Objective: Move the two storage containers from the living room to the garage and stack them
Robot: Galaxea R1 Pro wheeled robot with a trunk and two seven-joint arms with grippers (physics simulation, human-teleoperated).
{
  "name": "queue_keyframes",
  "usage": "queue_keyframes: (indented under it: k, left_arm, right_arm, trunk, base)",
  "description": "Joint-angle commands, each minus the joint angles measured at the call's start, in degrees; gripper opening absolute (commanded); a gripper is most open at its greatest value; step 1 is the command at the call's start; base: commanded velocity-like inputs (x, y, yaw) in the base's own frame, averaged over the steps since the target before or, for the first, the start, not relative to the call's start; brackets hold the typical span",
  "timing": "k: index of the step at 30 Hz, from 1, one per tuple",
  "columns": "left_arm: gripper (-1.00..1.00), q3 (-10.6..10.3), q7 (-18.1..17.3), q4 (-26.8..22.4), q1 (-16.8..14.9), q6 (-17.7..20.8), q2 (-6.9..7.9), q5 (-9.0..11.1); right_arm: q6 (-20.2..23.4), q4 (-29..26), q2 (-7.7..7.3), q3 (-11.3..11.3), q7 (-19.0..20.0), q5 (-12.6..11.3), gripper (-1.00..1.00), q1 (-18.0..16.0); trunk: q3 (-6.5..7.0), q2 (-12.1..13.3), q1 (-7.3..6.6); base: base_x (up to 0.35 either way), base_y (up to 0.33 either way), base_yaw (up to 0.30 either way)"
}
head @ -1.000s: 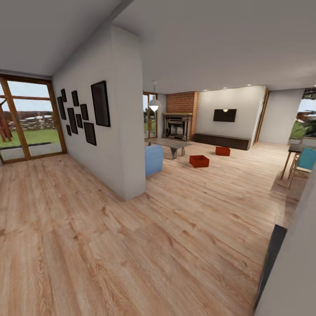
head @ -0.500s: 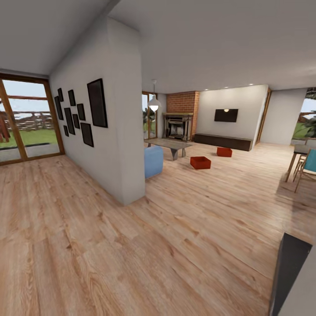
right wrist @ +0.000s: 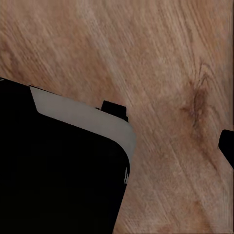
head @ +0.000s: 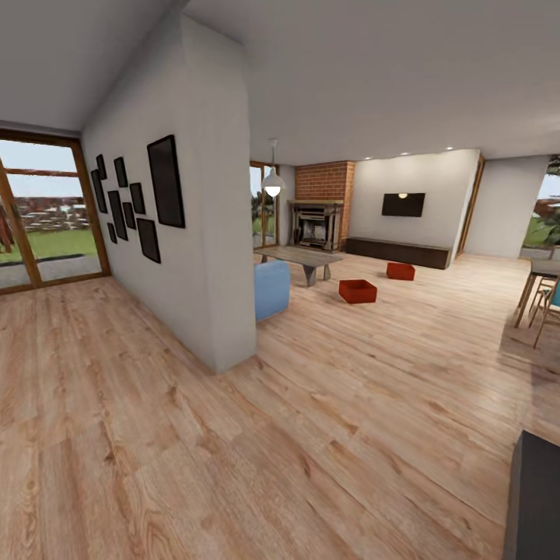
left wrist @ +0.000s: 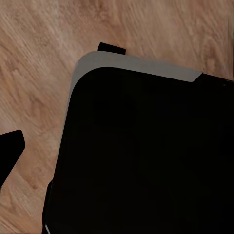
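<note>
Two orange-red storage containers stand on the light wood floor of the living room, far ahead in the head view. The nearer one (head: 357, 292) is just right of the coffee table (head: 301, 257). The farther one (head: 400, 271) sits closer to the TV wall. Both are open-topped and upright. In the left wrist view a dark fingertip (left wrist: 9, 153) of my left gripper sits at the frame edge over wood floor, beside the robot's black base (left wrist: 141, 156). In the right wrist view a dark fingertip (right wrist: 227, 146) sits at the opposite edge, with bare floor in the middle. Both grippers hold nothing.
A white partition wall (head: 210, 233) with black picture frames juts out ahead on the left, and a blue sofa (head: 271, 289) shows behind its end. A brick fireplace (head: 317, 222) and a TV (head: 403, 204) line the far wall. Chairs (head: 544, 299) stand at right. A dark object (head: 537, 498) fills the lower right corner.
The whole head view has shifted: the camera has moved forward, the partition wall looms larger, and the dark object has slid lower right. The containers lie where they were.
</note>
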Motion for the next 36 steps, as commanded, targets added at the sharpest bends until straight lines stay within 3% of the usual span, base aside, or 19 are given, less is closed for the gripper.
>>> queue_keyframes:
  k: [1,36]
  left_arm:
    - [1.00,0.0,0.1,0.0,0.0,-0.1,0.00,0.2]
    - [1.00,0.0,0.1,0.0,0.0,-0.3,0.00,0.2]
  right_arm:
    - [-0.3,0.2,-0.01,-0.1,0.0,0.6,1.00,-0.1]
    - [-0.4,0.2,0.18,-0.6,0.0,-0.1,1.00,-0.1]
  trunk:
    - [-0.06,0.0,0.03]
    - [-0.06,0.0,0.03]
  base:
    - [0.324,0.000,0.000]
    - [0.324,0.000,0.000]
